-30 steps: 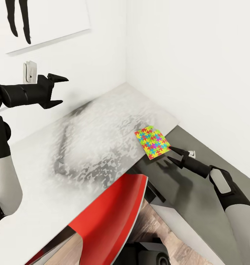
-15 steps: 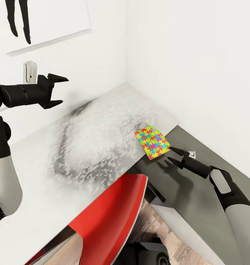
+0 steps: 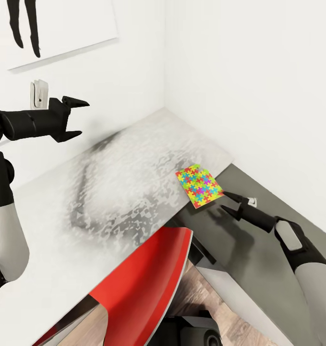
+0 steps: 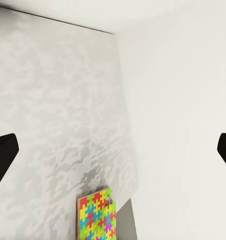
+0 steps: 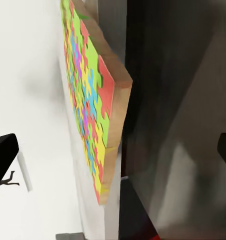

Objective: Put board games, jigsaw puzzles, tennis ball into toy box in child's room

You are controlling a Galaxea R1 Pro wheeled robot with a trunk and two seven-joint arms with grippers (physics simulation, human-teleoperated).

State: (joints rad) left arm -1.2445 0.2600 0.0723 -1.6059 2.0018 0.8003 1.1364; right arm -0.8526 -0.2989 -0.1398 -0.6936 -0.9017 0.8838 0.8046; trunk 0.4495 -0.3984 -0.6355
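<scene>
One jigsaw puzzle (image 3: 199,185) lies flat on the pale grey tabletop (image 3: 119,192), at its right edge where the pale part meets the lower dark grey section (image 3: 251,250); a large part of the puzzle juts past that edge. It is a thin square of interlocking pieces in red, yellow, green, blue and pink, and in the right wrist view (image 5: 93,110) its pale wooden side shows under the coloured face. The right gripper (image 3: 228,201) hovers above the dark section, just beside the puzzle's near right corner, with its jaws spread open and pointed toward the puzzle; the upper fingertip (image 3: 226,194) comes very close to the puzzle's edge, and whether it touches cannot be told. The left gripper (image 3: 75,118) is held up at the far left, well apart from the puzzle, in front of the white wall; its jaws are open and hold nothing. In the left wrist view the puzzle (image 4: 97,218) shows far off at the tabletop's edge. A red chair (image 3: 143,283) is pushed in at the near side of the tabletop, over the wood-plank floor (image 3: 215,307). On the left wall hang a black silhouette print (image 3: 52,29) and, below it, a small white wall plate (image 3: 39,93).
</scene>
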